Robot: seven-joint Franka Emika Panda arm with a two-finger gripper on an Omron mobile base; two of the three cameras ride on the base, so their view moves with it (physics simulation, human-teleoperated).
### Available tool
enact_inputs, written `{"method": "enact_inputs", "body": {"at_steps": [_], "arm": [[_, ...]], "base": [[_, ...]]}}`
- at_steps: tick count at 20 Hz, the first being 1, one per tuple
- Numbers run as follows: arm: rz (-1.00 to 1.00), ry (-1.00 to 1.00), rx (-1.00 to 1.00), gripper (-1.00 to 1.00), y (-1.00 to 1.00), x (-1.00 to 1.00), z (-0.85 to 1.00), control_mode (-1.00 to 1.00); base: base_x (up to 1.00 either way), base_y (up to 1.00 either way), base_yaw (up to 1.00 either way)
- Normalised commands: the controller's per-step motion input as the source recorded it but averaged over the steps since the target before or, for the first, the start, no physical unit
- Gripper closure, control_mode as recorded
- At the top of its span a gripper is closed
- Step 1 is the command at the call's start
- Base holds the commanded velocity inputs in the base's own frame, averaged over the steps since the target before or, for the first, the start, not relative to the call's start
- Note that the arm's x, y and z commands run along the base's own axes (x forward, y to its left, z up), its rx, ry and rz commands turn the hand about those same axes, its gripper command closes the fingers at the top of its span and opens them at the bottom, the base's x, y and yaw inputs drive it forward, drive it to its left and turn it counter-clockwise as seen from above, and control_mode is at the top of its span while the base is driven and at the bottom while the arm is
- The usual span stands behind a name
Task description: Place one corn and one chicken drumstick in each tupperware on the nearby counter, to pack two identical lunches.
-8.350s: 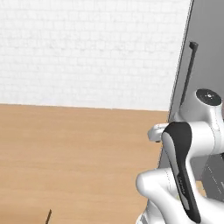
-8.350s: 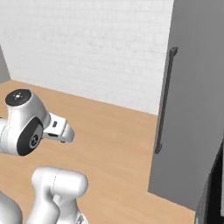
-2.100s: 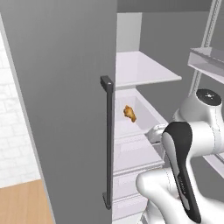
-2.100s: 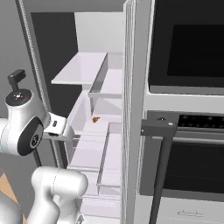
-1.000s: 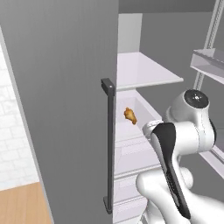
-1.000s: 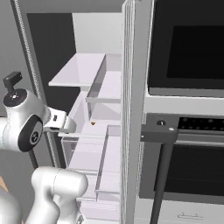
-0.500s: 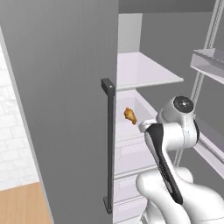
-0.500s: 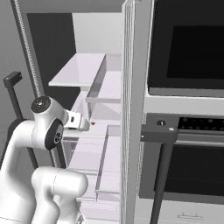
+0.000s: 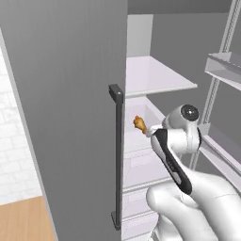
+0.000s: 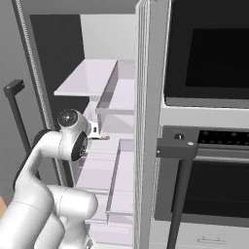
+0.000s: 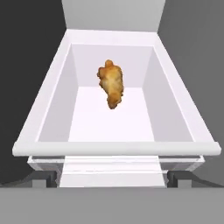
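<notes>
A chicken drumstick [image 11: 112, 84] lies toward the back wall of the open fridge drawer [image 11: 116, 148], not yet gripped. The end effector's fingers stand apart. All packing is judged outstanding.

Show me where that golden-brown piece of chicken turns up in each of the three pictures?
Left base view: the chicken drumstick sits mid-frame, just left of the arm's round joint, inside the fridge.
Right base view: just a sliver of it, left of centre, beside the arm's head.
Hand view: upper centre, lying in the white drawer.
Shared landmark: that white drawer, below the pale shelf.
</notes>
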Motion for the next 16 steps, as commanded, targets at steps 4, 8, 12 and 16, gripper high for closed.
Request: {"method": "enact_inputs", "body": {"at_steps": [4, 8, 12, 16], "arm": [[0.09, 0.0, 0.01, -1.0, -0.04, 0.68, -0.13, -1.0], [0.0, 0.0, 0.0, -1.0, 0.04, 0.81, -0.33, -1.0], [0.0, 0.12, 0.0, -1.0, 0.0, 0.82, -0.02, -1.0], [0.0, 0.11, 0.0, -1.0, 0.0, 0.76, -0.22, -1.0]], "base": [[0.0, 0.0, 0.0], [0.0, 0.0, 0.0], [0.0, 0.0, 0.0], [0.0, 0.0, 0.0]]}}
